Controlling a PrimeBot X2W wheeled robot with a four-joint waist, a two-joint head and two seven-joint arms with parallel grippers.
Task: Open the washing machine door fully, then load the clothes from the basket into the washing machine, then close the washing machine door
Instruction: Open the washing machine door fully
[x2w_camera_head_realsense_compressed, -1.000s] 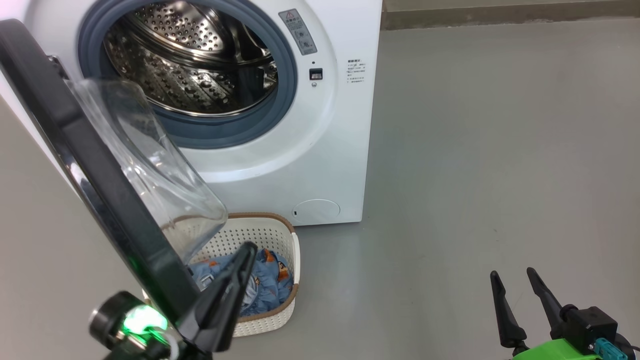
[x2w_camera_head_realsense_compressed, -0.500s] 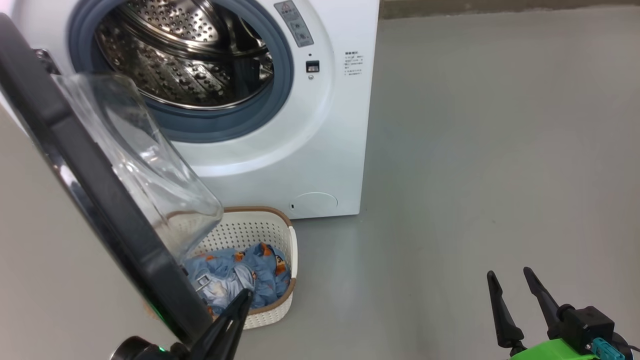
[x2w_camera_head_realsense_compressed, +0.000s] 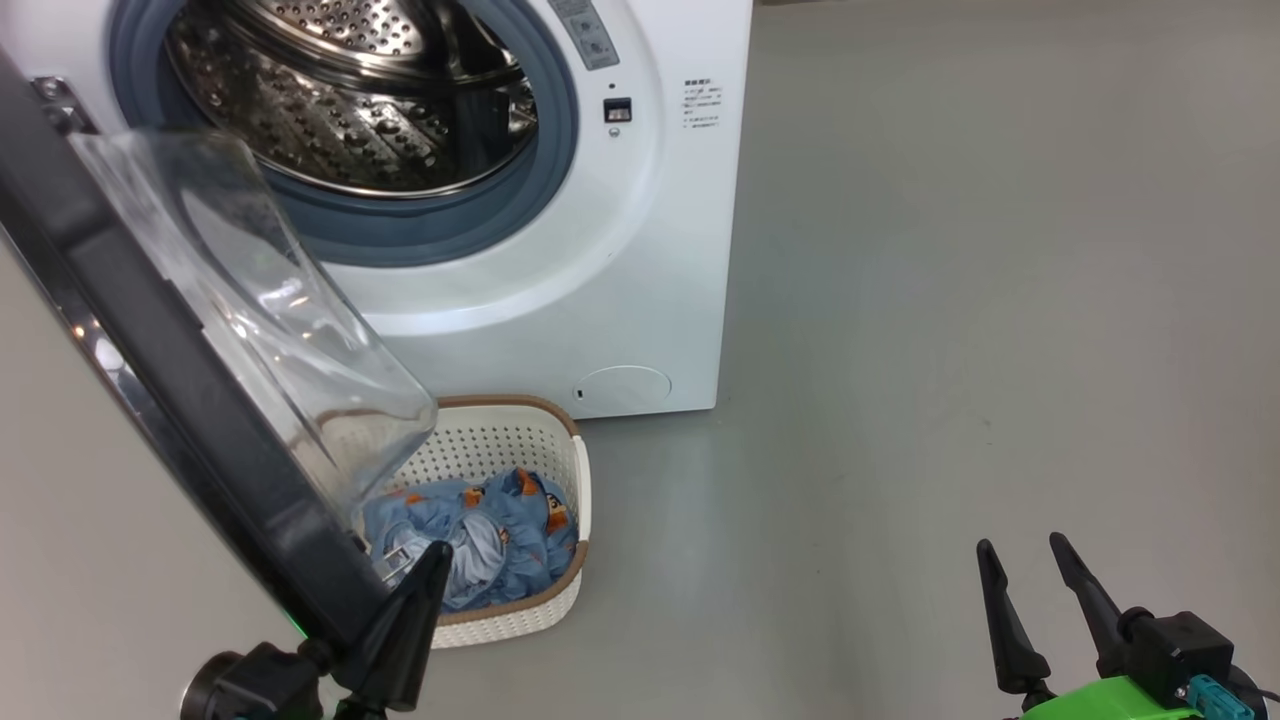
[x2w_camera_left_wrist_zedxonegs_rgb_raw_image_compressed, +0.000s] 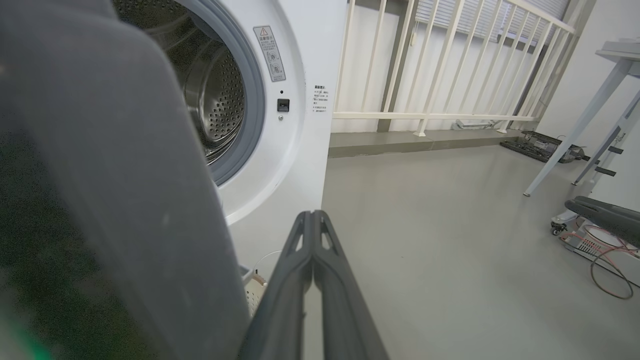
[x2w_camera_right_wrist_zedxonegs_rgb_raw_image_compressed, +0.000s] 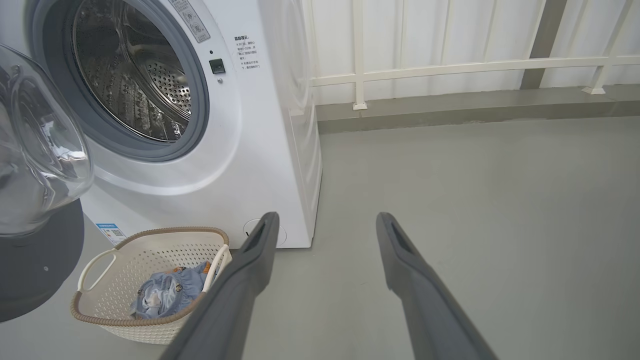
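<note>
The white washing machine (x2w_camera_head_realsense_compressed: 650, 250) stands ahead with its steel drum (x2w_camera_head_realsense_compressed: 350, 110) showing. The washing machine door (x2w_camera_head_realsense_compressed: 170, 400) hangs open to the left, its clear dome (x2w_camera_head_realsense_compressed: 270, 330) facing right. Below the door sits the cream basket (x2w_camera_head_realsense_compressed: 500, 450), with light blue clothes (x2w_camera_head_realsense_compressed: 490, 530) inside. My left gripper (x2w_camera_head_realsense_compressed: 435, 550) is shut and holds nothing, close beside the door's lower rim and over the basket's near edge. My right gripper (x2w_camera_head_realsense_compressed: 1020, 545) is open and holds nothing, low at the right, well away from the basket. The right wrist view shows the basket (x2w_camera_right_wrist_zedxonegs_rgb_raw_image_compressed: 150, 250) and the clothes (x2w_camera_right_wrist_zedxonegs_rgb_raw_image_compressed: 170, 295).
Grey floor (x2w_camera_head_realsense_compressed: 950, 350) spreads to the right of the machine. Behind it runs a white railing (x2w_camera_left_wrist_zedxonegs_rgb_raw_image_compressed: 430, 75) above a low kerb. In the left wrist view, table legs (x2w_camera_left_wrist_zedxonegs_rgb_raw_image_compressed: 575, 135) and a red cable (x2w_camera_left_wrist_zedxonegs_rgb_raw_image_compressed: 607, 260) lie at the far right.
The head camera has shifted, so the machine sits higher in the picture. My shut left gripper has moved down beside the door's lower rim. The right gripper has stayed put.
</note>
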